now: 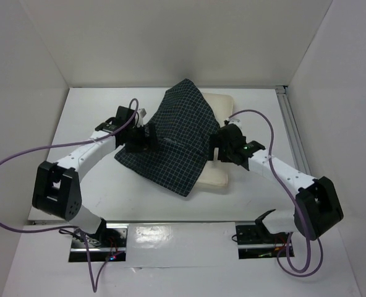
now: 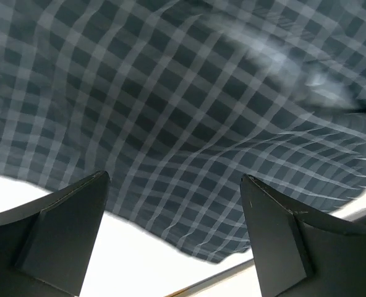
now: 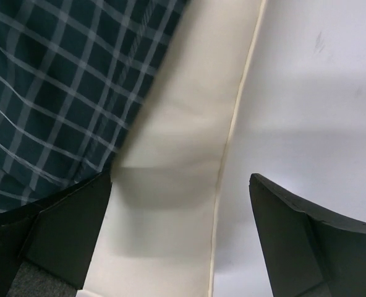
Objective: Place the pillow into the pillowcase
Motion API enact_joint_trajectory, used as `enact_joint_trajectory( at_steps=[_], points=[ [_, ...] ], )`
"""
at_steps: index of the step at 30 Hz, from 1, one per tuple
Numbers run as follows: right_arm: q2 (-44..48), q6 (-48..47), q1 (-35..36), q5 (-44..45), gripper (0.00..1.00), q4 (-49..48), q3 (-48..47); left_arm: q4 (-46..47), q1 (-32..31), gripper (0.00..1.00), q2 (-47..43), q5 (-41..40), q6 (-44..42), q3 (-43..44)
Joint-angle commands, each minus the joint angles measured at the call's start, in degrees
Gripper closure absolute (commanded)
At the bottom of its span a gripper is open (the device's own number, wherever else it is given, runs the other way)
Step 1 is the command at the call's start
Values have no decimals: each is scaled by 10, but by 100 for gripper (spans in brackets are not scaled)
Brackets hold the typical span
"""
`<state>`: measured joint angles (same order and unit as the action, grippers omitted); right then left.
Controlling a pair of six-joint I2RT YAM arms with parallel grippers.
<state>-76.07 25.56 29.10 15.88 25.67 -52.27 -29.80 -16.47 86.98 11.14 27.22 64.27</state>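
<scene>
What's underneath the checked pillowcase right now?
The cream pillow lies under the pillowcase; only its right strip and far corner show. The rest is covered, so whether any of it sits inside the case cannot be told.

I can read no text, label, brand, number or sign in any of my three views.
</scene>
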Motion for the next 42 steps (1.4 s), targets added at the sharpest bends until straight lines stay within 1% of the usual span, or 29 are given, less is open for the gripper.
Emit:
enact_joint_trajectory(
  at_steps=[1,3,4,7,8,9,10,11,13,14,15,17,18,19,21,22,25,28,29,31,32,33,34,35,37,38,39,41,42],
  points=[
    [39,30,-3,-67,0,-25,41,79,-12,0,15,70,38,1],
    [46,37,-3,-105,0,-51,71,84,-17,0,46,83,38,6],
    [46,47,-3,-113,0,-57,79,84,-17,3,56,83,38,11],
    [58,68,-3,-138,3,-90,110,102,-17,21,78,105,44,11],
    [58,68,-3,-138,4,-96,116,108,-17,35,79,111,44,6],
    [65,75,-3,-145,7,-96,124,108,-17,44,79,111,49,6],
    [72,75,-3,-145,13,-102,124,108,-17,55,79,111,49,6],
    [73,75,-3,-145,17,-107,131,108,-17,77,79,111,49,11],
    [73,75,-3,-150,27,-107,131,102,-17,100,73,111,43,22],
    [73,70,-3,-160,45,-114,131,94,-17,100,73,111,35,30],
    [73,70,-3,-174,53,-114,136,81,-17,100,73,111,35,44],
    [66,70,-3,-180,75,-120,136,74,-12,100,60,106,30,56],
    [60,70,-3,-180,94,-120,136,74,-6,100,55,106,30,67],
    [60,70,-3,-160,100,-115,126,67,1,100,49,98,30,73],
    [55,63,-3,-122,100,-75,108,62,12,100,29,98,23,83],
    [55,57,-8,-57,100,-56,83,62,22,100,21,103,23,92],
    [44,52,-36,65,100,22,26,43,46,100,-10,98,11,115],
    [32,52,-83,113,100,67,-20,18,64,100,-33,98,-4,134],
    [32,57,-120,113,100,67,-28,12,69,100,-50,93,-10,134],
    [27,63,-157,134,100,60,-48,7,75,100,-67,100,-17,134],
    [20,63,-184,134,100,23,-56,7,75,100,-80,123,-23,128],
    [11,43,-195,127,83,9,-65,1,75,100,-80,138,-23,120],
    [-1,34,-207,97,55,9,-79,-6,70,100,-87,154,-23,114],
    [-30,27,-213,89,32,9,-118,-6,56,100,-88,170,-23,114],
    [-46,13,-204,76,10,18,-152,-24,33,100,-88,188,-31,98],
    [-46,8,-197,60,7,18,-161,-37,10,95,-93,194,-42,98],
    [-39,8,-179,51,5,7,-167,-47,0,84,-93,194,-49,98],
    [-22,-7,-155,14,4,-11,-162,-93,-21,50,-79,153,-63,118],
    [-15,-7,-150,-6,3,-18,-162,-105,-21,25,-79,98,-68,127]
  ],
)
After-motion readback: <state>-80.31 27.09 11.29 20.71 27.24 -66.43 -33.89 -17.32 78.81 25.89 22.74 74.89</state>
